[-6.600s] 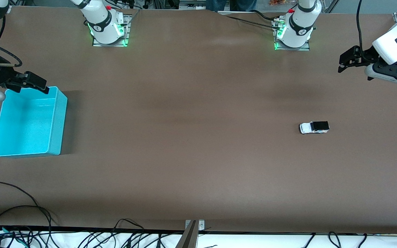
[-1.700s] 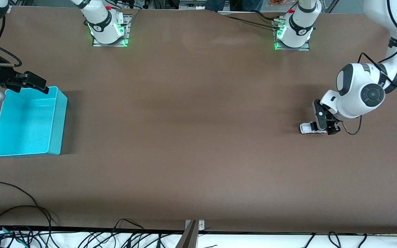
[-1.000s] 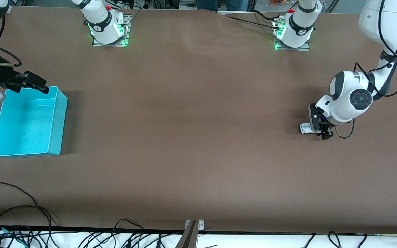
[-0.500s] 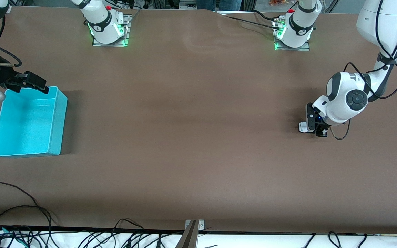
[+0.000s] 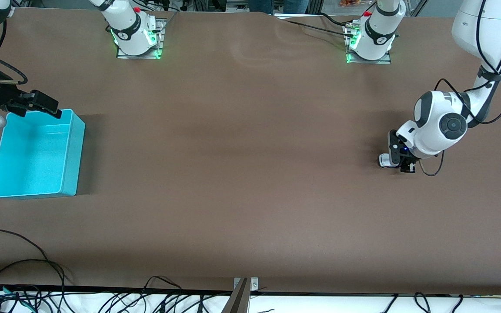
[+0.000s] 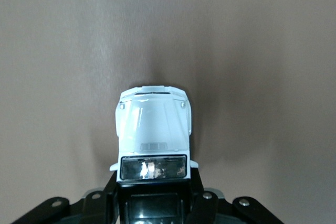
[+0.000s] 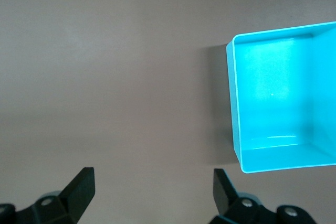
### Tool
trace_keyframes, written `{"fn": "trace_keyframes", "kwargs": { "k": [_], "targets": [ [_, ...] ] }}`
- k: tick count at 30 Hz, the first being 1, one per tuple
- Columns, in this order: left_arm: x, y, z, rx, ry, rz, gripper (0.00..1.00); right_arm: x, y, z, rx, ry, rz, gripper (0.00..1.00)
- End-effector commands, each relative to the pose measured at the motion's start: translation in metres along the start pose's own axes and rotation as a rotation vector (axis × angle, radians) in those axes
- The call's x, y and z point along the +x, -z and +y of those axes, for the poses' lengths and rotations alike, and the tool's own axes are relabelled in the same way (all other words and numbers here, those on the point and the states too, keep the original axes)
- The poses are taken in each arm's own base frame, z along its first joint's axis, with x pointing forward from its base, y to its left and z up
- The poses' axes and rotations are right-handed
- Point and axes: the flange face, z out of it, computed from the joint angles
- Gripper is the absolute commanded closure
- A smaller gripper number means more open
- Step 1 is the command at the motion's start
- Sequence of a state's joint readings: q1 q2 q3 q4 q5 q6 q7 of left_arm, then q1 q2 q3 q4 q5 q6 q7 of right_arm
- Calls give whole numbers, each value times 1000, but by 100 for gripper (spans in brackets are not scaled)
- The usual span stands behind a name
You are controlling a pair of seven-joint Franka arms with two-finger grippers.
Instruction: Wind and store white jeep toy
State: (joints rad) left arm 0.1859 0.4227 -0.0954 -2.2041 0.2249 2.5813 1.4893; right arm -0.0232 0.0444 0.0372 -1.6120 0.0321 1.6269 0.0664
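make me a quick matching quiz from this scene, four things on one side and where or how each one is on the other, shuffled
Things:
1. white jeep toy
2. cyan bin
3. left gripper
4. right gripper

States:
a. open, over the bin's rim, waiting
b. on the table, clamped at its rear
c. empty, at the right arm's end of the table
d. low at the table, shut on the toy

Pairs: 1-b, 2-c, 3-d, 4-a

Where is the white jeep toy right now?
The white jeep toy sits on the table toward the left arm's end, clamped by the left tool.
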Motion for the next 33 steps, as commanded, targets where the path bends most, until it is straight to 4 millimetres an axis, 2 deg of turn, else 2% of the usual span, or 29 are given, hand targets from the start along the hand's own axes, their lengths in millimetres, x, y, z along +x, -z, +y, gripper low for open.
{"fn": "trace_keyframes", "kwargs": {
  "k": [1,7,20,21,33],
  "targets": [
    [-23,-13,4,-22,-47,-5,100,0,6,2,-5,9,-1,0],
    [-60,-25,4,-31,-48,2,100,0,6,1,-4,9,-1,0],
    [-132,-28,20,-33,-48,3,100,-1,7,1,-5,9,1,0],
    [-153,-28,25,-31,-45,0,100,0,6,2,-5,9,-1,0],
    [-188,-34,33,-32,-52,-3,100,-1,7,1,-5,9,1,0]
  ]
}}
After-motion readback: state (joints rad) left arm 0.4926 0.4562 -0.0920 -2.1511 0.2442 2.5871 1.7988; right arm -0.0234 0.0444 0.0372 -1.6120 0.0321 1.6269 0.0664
